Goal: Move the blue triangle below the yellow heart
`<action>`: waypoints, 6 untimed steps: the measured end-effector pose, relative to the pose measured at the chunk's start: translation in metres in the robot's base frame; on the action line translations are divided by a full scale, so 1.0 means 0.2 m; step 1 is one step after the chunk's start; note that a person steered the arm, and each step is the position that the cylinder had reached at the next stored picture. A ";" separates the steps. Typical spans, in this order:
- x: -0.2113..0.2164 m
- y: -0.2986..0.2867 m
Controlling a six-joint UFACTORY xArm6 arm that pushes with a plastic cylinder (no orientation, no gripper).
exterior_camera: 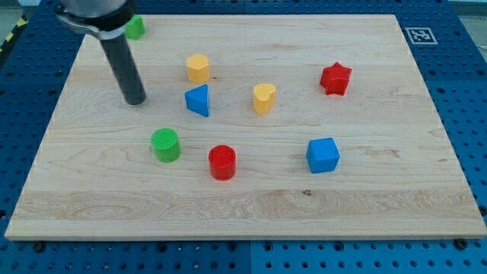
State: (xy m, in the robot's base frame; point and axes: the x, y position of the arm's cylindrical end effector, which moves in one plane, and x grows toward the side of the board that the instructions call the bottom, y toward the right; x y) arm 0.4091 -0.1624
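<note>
The blue triangle (pixel 198 100) stands on the wooden board (pixel 380 205), left of centre. The yellow heart (pixel 263 98) stands to its right at about the same height in the view, a gap between them. My tip (pixel 135 100) rests on the board to the left of the blue triangle, clearly apart from it, with the dark rod rising to the view's top left.
A yellow hexagon block (pixel 198 68) sits just above the blue triangle. A green cylinder (pixel 165 144) and a red cylinder (pixel 222 162) lie below it. A blue cube (pixel 323 154) is lower right, a red star-like block (pixel 335 78) upper right, a green block (pixel 135 27) at top left.
</note>
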 end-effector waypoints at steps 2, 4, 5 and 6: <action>0.13 0.51; 0.09 0.61; 0.20 0.69; 0.21 0.83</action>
